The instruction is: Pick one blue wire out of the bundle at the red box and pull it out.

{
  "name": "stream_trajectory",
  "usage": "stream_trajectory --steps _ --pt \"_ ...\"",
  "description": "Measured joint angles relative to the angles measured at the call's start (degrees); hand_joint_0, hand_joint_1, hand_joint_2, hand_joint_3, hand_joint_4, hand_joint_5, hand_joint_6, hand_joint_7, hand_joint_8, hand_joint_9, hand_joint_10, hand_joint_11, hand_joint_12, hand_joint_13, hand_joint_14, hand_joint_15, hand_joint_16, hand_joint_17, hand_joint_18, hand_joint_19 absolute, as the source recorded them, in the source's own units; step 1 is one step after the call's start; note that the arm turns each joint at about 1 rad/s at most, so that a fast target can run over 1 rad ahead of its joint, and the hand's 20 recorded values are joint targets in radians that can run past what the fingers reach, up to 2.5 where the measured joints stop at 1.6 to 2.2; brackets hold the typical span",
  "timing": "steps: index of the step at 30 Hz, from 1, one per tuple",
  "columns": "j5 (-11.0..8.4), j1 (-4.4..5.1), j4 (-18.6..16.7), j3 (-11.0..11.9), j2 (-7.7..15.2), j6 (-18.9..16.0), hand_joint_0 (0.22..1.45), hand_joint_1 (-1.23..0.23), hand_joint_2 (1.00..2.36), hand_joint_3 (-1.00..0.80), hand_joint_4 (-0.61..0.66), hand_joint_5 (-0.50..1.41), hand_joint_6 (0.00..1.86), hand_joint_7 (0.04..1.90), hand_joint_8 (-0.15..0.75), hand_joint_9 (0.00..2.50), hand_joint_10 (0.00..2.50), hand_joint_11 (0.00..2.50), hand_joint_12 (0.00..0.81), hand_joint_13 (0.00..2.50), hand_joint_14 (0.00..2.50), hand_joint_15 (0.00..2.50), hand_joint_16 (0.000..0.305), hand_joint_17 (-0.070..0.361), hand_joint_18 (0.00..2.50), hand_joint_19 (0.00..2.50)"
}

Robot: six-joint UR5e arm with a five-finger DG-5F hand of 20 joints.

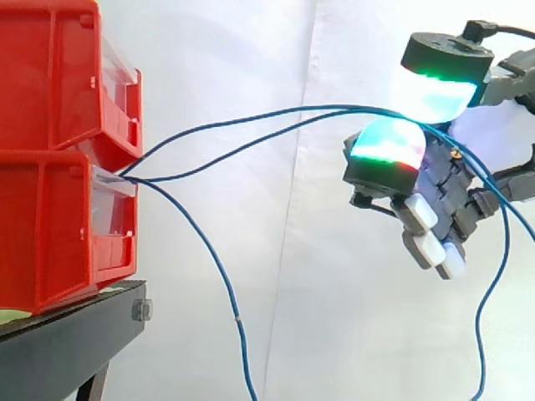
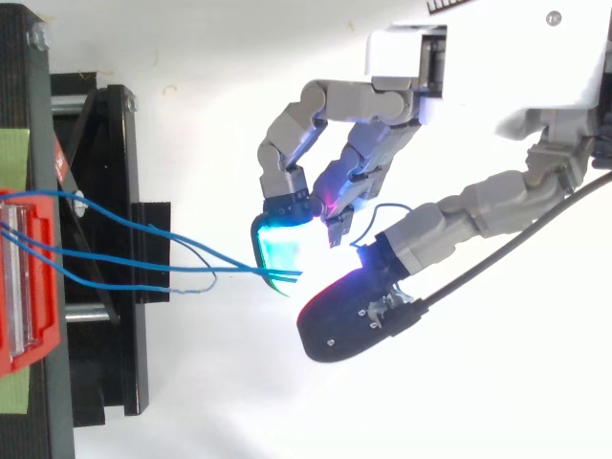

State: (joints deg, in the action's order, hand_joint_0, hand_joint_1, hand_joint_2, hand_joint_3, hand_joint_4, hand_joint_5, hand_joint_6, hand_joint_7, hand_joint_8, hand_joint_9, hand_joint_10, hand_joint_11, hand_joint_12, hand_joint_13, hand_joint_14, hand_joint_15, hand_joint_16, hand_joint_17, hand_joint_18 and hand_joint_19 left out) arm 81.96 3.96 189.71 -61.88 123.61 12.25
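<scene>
Several thin blue wires come out of the gap between two stacked red bins [image 1: 50,234] at the left. Two of these wires [image 1: 251,119] rise to the right and run to my hand [image 1: 443,184], level with the upper bin. The hand is shut on them, its glowing fingertips [image 1: 389,142] pinching from above and below. Beyond the pinch, one wire hangs down at the right [image 1: 501,242]. A third wire [image 1: 216,259] droops from the bins towards the floor. From above, the wires [image 2: 143,228] stretch from the red bin [image 2: 29,287] to the curled hand [image 2: 373,143].
The bins sit on a black stand [image 1: 67,334] with a bolt at its corner, seen from above as a dark frame [image 2: 105,363]. A white curtain hangs behind. Open air lies between the bins and the hand.
</scene>
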Motion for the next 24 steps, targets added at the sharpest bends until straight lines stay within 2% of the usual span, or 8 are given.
stream_trajectory --steps 12,20,24 --pt "0.67 0.01 0.0 0.0 0.0 -0.1 0.79 -0.88 1.01 -0.37 0.10 -0.23 0.98 0.86 0.279 0.82 0.01 0.64 0.410 0.87 0.02 0.50 0.053 0.119 0.80 0.45" --pt "0.93 0.00 0.0 0.0 0.0 -0.2 0.75 -0.86 1.01 -0.34 0.12 -0.22 0.97 0.93 0.288 0.90 0.01 0.66 0.415 0.88 0.02 0.51 0.053 0.119 0.81 0.46" --pt "1.19 0.00 0.0 0.0 0.0 -0.3 0.78 -0.87 1.01 -0.35 0.08 -0.22 0.97 0.92 0.289 0.92 0.01 0.71 0.411 0.89 0.02 0.51 0.052 0.118 0.80 0.46"
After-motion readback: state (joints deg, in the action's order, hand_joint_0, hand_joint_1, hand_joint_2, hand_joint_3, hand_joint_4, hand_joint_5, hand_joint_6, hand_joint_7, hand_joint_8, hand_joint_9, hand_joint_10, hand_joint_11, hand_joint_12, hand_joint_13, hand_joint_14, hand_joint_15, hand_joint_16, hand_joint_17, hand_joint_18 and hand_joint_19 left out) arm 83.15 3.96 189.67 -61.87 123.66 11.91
